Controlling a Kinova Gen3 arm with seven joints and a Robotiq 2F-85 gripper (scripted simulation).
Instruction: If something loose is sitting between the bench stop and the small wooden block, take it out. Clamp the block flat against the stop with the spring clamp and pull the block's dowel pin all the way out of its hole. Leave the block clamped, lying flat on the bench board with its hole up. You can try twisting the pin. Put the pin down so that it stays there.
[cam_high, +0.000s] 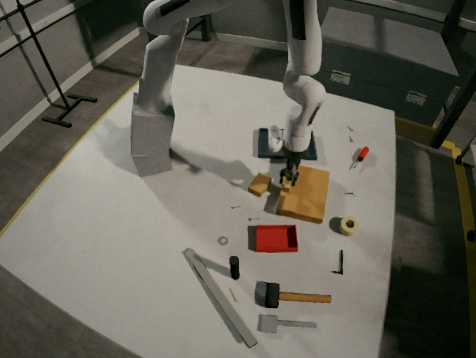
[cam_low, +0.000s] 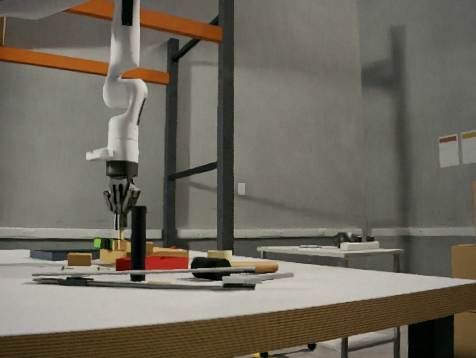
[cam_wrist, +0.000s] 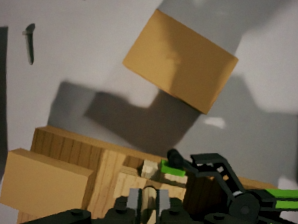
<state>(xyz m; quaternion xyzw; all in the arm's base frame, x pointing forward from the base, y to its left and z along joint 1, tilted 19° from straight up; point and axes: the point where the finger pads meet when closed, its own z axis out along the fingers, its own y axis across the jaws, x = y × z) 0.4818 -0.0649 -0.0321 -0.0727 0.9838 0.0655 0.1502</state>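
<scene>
My gripper (cam_high: 288, 179) (cam_low: 119, 223) (cam_wrist: 148, 204) points straight down, shut on the upright dowel pin (cam_low: 120, 234) (cam_wrist: 148, 204). The pin stands over the small pale block (cam_low: 119, 245) (cam_wrist: 125, 185) on the bench board (cam_high: 306, 202) (cam_wrist: 70, 146); how deep it sits in its hole is hidden. The spring clamp (cam_low: 103, 243) (cam_wrist: 213, 170), black with green parts, is at the block's edge beside my fingers; one green pad touches pale wood there. The bench stop cannot be clearly told apart, and the contact between block and stop is hidden.
A loose tan block (cam_high: 260, 185) (cam_low: 79, 259) (cam_wrist: 180, 61) lies beside the board. Another tan block (cam_wrist: 45, 180) rests on the board. A red tray (cam_high: 275, 238), tape roll (cam_high: 346, 228), black cylinder (cam_high: 234, 267) (cam_low: 138, 240), mallet (cam_high: 305, 298) and screwdriver (cam_high: 363, 153) stand or lie around.
</scene>
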